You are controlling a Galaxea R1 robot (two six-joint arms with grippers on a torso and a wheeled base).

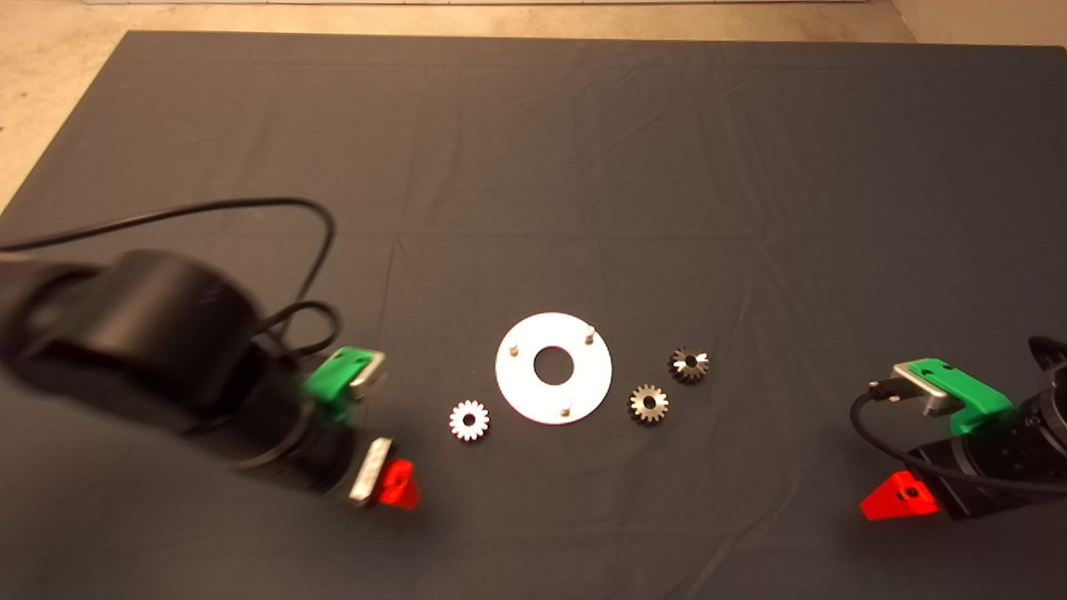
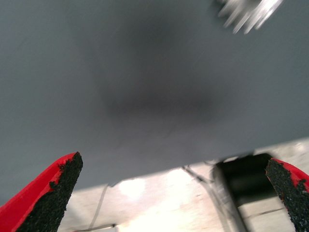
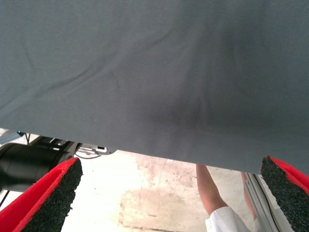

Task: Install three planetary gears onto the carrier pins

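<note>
**Dark mat, three loose gears, bare pins**

White disc (image 1: 553, 368) flat on the dark mat (image 1: 583, 167), near the mat's front middle. Three carrier pins (image 1: 589, 333) upright on it, all bare. Silvery gear (image 1: 468, 420) lying flat just left of the disc, apart from it. Two darker gears (image 1: 648, 403) and (image 1: 688, 365) on the disc's right side, close together but not touching each other or the disc.

Left gripper (image 2: 169, 193) over the mat at front left, near the silvery gear, holding nothing. Jaws spread wide in the left wrist view, one black pad (image 2: 53, 193) at each side, mat edge and pale floor between. Much of that arm smeared in the head view; only one red finger visible there. At the edge of the left wrist view, a streaked silvery toothed shape (image 2: 248, 12), cut off, likely the nearest gear.

Right gripper (image 3: 169, 193) at the front right edge of the head view, partly cut off, well apart from the gears. Jaws spread, nothing between. Beyond the mat's edge in the right wrist view: pale floor, a person's leg (image 3: 210, 191), a black machine part too cropped to identify.

Wide bare mat behind the disc, up to the far edge; open room on both sides as well.
</note>
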